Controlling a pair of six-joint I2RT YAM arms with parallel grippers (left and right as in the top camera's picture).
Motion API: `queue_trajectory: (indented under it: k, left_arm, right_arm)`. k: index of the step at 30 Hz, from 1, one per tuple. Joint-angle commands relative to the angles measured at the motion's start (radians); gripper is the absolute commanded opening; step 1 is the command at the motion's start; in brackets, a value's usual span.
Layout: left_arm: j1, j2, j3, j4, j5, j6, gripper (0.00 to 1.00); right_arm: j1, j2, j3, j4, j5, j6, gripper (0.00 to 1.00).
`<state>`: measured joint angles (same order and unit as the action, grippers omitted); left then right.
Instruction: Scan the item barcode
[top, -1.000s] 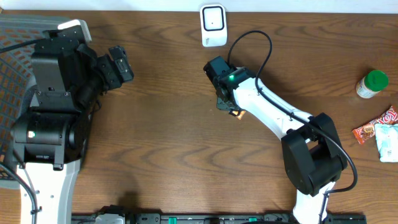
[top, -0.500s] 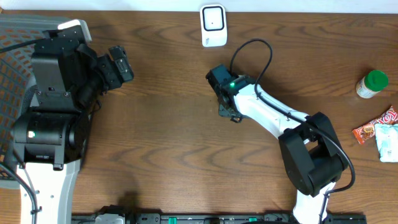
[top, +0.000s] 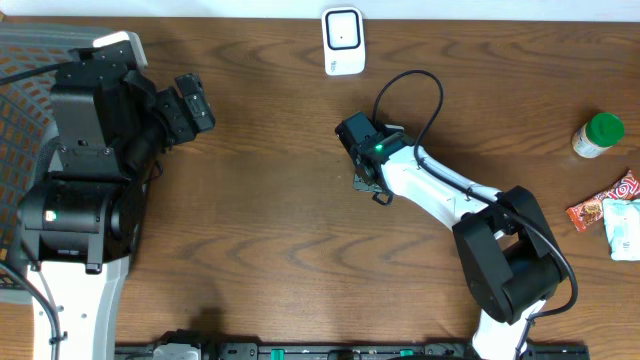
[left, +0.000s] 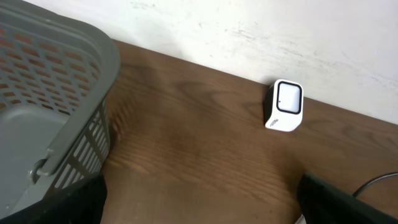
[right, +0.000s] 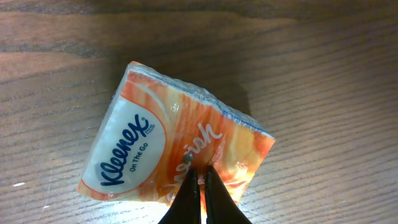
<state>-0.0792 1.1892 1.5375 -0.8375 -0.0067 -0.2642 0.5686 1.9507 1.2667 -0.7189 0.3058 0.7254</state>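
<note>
An orange and white Kleenex tissue pack (right: 168, 152) fills the right wrist view, label side up and tilted. My right gripper (right: 198, 171) is shut, its thin black fingertips pinching the pack's wrapper at its near edge. In the overhead view the right gripper (top: 368, 178) covers the pack near the table's middle. The white barcode scanner (top: 342, 40) stands at the far edge, also seen as the scanner (left: 285, 106) in the left wrist view. My left gripper (left: 199, 208) stands open with nothing between its fingers, held at the left by the basket, the left gripper (top: 195, 103) pointing right.
A grey mesh basket (top: 18, 130) stands at the far left, its rim (left: 56, 87) close to the left arm. A green-capped bottle (top: 598, 135), a red snack packet (top: 600, 205) and a pale packet (top: 622, 228) lie at the right edge.
My right gripper has shifted a little right and toward the front with the tissue pack. The orange corner that showed beside it is now covered. The left arm has not moved.
</note>
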Motion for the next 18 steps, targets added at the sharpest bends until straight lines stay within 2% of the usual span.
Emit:
queue_trajectory:
  k: [1,9,18]
  left_arm:
    - [0.005,0.000,0.011,0.000,-0.013,0.009,0.98]
    - [0.005,0.000,0.011,0.000,-0.013,0.009,0.98]
    - [0.005,0.000,0.011,0.000,-0.013,0.009,0.98]
  right_arm:
    - [-0.006,-0.036,0.007,-0.041,-0.011,-0.050,0.01]
    - [-0.005,-0.176,0.056,-0.047,-0.023,-0.068,0.01]
    - [-0.004,-0.011,0.044,0.008,-0.066,-0.064,0.01]
